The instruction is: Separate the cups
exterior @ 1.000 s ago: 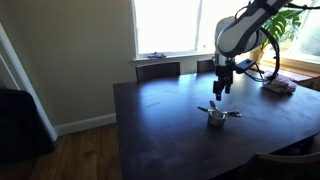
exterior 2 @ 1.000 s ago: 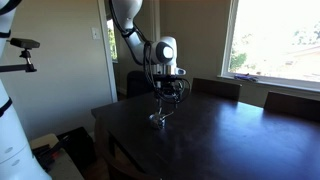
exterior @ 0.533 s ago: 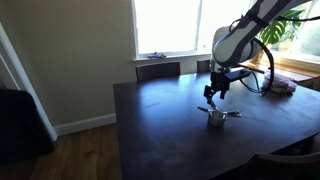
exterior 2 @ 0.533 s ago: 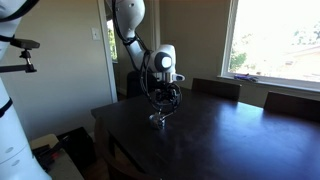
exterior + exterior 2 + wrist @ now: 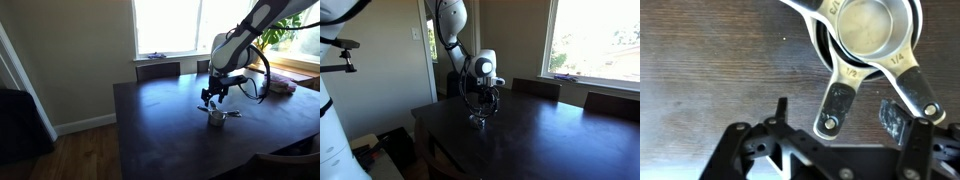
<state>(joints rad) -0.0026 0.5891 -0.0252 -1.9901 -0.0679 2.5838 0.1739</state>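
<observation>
The cups (image 5: 868,30) are shiny silver measuring cups nested in a stack on the dark table, with flat handles fanning out. In the wrist view one handle (image 5: 836,100) runs down-left and its end lies between my fingers. Another handle (image 5: 910,80) runs down-right past the right finger (image 5: 895,124). My gripper (image 5: 838,118) is open, its pads well clear of the handle on both sides. In both exterior views the gripper (image 5: 209,97) (image 5: 481,106) hangs low, just beside and above the cups (image 5: 217,116) (image 5: 477,122).
The dark wooden table (image 5: 170,130) stretches wide around the cups. Chair backs (image 5: 158,69) stand along its far edge under a bright window. A bundle lies at the table's far corner. A camera stand (image 5: 340,55) stands off the table.
The gripper has come down toward the cups and shifted sideways, so a handle end now sits between its fingers. The cups have not moved.
</observation>
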